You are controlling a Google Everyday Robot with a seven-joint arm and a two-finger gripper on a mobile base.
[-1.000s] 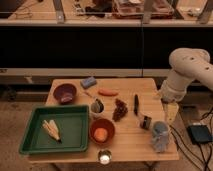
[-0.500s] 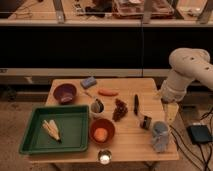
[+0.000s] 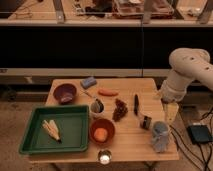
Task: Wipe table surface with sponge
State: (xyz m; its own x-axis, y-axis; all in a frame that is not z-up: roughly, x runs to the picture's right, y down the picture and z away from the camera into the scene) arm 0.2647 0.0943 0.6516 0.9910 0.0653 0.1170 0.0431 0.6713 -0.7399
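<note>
Nothing on the bench has moved since the frame of half a second ago, as far as I can see, and the arm also stands in the same pose. It is bent over the right side of the bench. The claw hangs well above the front right corner, in my view just beside a small dark object. The claw is open, and I see nothing in it.

The sponge, a blue block, lies near the far edge of the bench, well apart from the claw. Left of the sponge and a little nearer to me stands a purple bowl. To its right, near the middle, lies an orange carrot-like piece. Below that I see a small cup, a dark bunch like grapes and a thin dark stick.

A green tray takes the front left part of the bench, with a pale yellow thing in it. Just beside the tray stands an orange bowl which holds an orange ball.
</note>
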